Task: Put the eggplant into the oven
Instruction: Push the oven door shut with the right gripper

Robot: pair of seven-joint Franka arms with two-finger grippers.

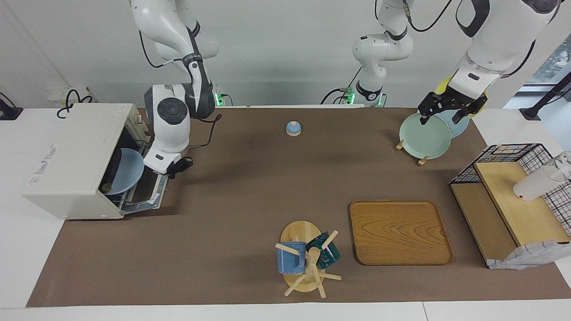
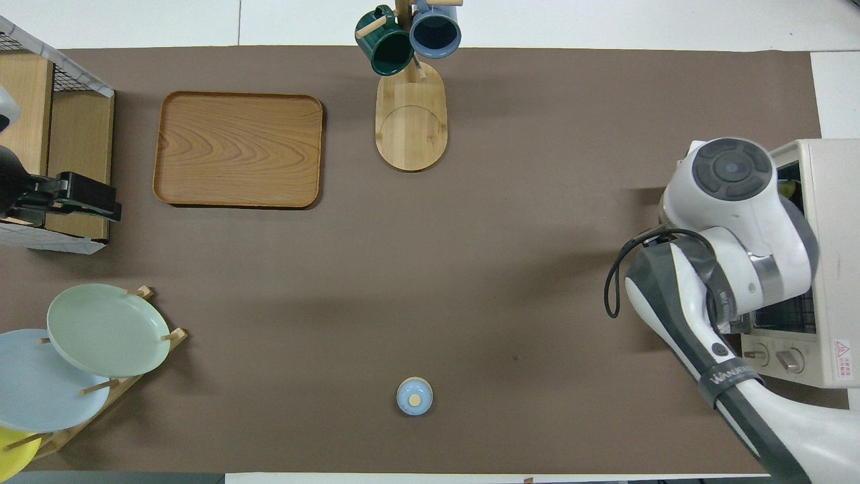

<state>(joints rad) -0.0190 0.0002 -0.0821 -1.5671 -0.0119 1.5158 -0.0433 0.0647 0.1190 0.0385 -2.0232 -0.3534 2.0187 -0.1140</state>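
We see the eggplant point(image 1: 114, 166) already inside the oven point(image 1: 76, 160), on a blue plate point(image 1: 127, 170), long axis running across the opening. Our right gripper point(image 1: 175, 167) hangs over the open door point(image 1: 149, 189); its jaws' opening we cannot tell. The left gripper point(image 1: 439, 115) waits with jaws spread near the plate rack point(image 1: 410, 147).

On the dark grey sleeve of the right arm point(image 2: 729, 378), white capital letters read "WANJE", and the rest of the word is cut off by the curve of the sleeve. The boxy off-white toaster oven point(image 2: 830, 269) carries a small red-and-white warning sticker point(image 2: 842, 349) with a triangle sign on its top near the control knobs; its fine print is too small to read. A faint grey brand mark point(image 1: 44, 164) on the oven's top may be lettering, but it stays illegible.
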